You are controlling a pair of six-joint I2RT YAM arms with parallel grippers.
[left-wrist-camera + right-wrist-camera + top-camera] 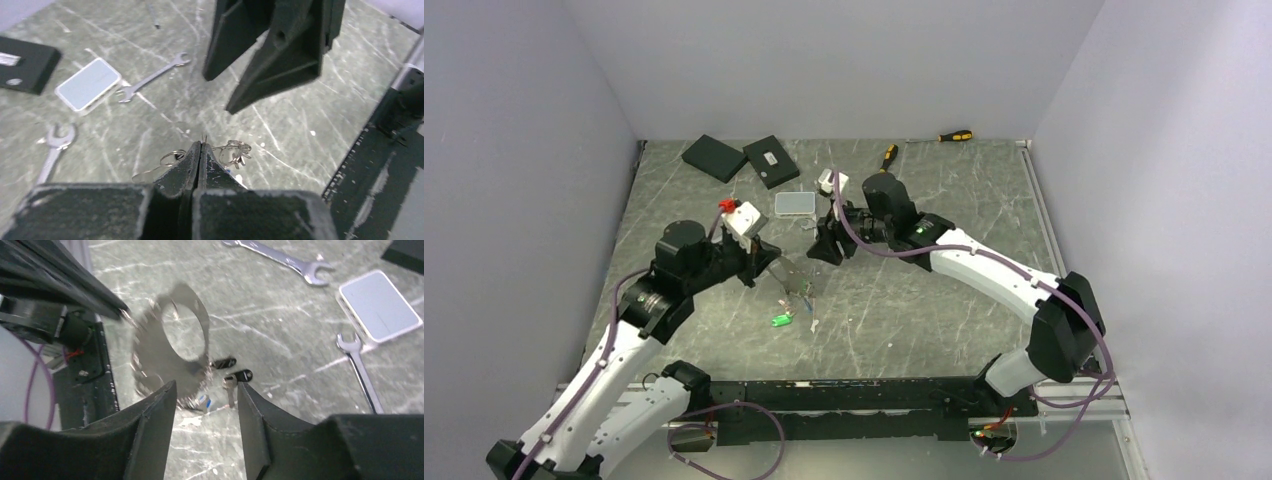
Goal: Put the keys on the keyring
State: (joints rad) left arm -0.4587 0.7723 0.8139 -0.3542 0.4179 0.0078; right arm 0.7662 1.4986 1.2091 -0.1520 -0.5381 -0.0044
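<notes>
The left pincer [200,146] is pressed together, and a thin end of wire is nipped between its tips and pokes out above them. In the right wrist view the keyring [150,357] appears as a blurred silvery loop at the left centre of the frame, hung from that pincer's tip at the upper left. The right pincer [206,385] is held apart and nothing is gripped in it. The loop's lower edge is seen just above its left-hand finger [155,430] in that frame. The keys [243,375], two black-headed and one with a blue part, are seen just beyond the gap, below the loop; whether they are threaded cannot be told. In the overhead view a green-tagged key [781,320] is laid on the table [904,320], lower in the frame than both pincers.
</notes>
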